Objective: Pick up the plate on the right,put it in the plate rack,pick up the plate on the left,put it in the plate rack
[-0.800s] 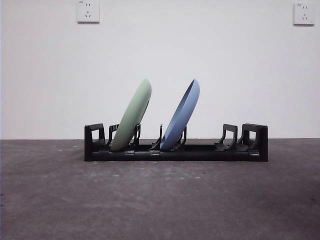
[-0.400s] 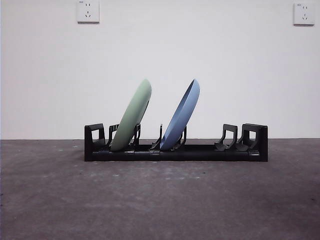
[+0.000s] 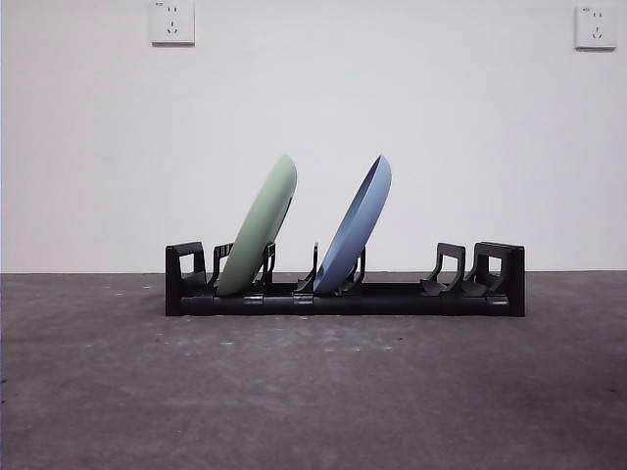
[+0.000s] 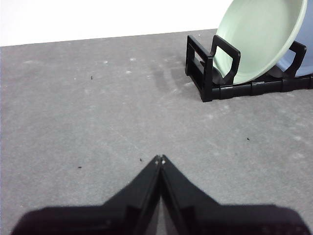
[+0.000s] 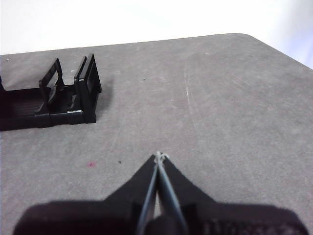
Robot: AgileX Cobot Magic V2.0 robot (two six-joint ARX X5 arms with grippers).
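Observation:
The long black plate rack [image 3: 392, 297] stands across the middle of the table. Two plates lean in it, tilted to the right: a pale green plate [image 3: 259, 227] near its left end and a blue plate [image 3: 355, 225] near its middle. The left wrist view shows the green plate [image 4: 259, 39] and the rack's left end [image 4: 205, 63] some way off from my left gripper [image 4: 160, 159], which is shut and holds nothing. My right gripper [image 5: 159, 155] is also shut and bare, hovering over the table away from the rack's right end [image 5: 85, 93]. Neither arm shows in the front view.
The grey table [image 3: 313, 392] runs in front of the rack. Its far right corner [image 5: 244, 36] shows in the right wrist view. A white wall with two sockets [image 3: 172, 22] stands behind.

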